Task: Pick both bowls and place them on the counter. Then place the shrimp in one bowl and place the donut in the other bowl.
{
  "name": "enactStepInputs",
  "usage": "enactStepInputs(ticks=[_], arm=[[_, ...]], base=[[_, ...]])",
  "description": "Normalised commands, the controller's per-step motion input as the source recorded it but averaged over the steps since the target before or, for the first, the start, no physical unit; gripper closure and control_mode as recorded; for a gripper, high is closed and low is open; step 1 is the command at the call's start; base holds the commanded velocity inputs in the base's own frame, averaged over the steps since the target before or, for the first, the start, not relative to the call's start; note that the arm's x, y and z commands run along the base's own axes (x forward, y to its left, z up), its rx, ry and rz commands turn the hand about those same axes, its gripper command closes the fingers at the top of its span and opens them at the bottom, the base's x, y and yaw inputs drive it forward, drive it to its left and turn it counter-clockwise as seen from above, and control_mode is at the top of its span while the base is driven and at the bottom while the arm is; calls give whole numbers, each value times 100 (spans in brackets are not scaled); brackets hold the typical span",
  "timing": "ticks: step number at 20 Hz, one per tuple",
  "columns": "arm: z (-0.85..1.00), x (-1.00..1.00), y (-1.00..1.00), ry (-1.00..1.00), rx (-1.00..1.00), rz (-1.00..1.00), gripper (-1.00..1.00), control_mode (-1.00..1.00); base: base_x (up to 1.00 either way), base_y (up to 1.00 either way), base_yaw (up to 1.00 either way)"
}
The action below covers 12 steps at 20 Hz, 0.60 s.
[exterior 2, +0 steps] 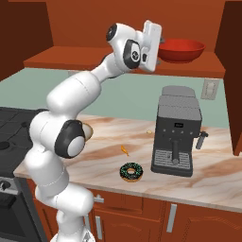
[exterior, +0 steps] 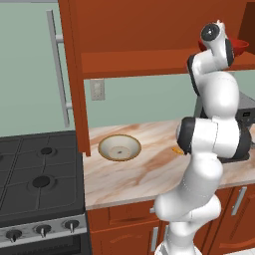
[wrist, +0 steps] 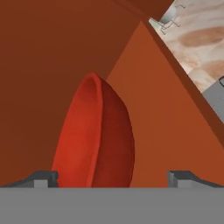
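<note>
In the hand view the two fingertips (wrist: 41,178) are seen spread wide, nothing clamped between them, with the red bowl (wrist: 94,135) framed in the gap, just ahead; contact cannot be told. In the right base view the gripper (exterior 2: 158,45) is raised level with the wooden shelf (exterior 2: 118,64), beside the bowl's rim. Below, on the counter (exterior 2: 217,182), the donut (exterior 2: 131,172) lies near the front edge, the shrimp (exterior 2: 124,150) just behind it, and a coffee machine (exterior 2: 176,137) stands to their right. The cream bowl (exterior: 119,147) rests on the counter near the stove (exterior: 37,179), with open marbled surface around it.
</note>
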Motion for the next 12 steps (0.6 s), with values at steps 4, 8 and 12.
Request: enactStepInputs(ticks=[4,8,12], arm=[[0,14,-15,0,0,0,-100,-100],[0,20,-14,3,0,0,-100,-100],[-3,13,-11,7,1,0,-100,-100]], base=[[0,0,0],[0,0,0],[0,0,0]])
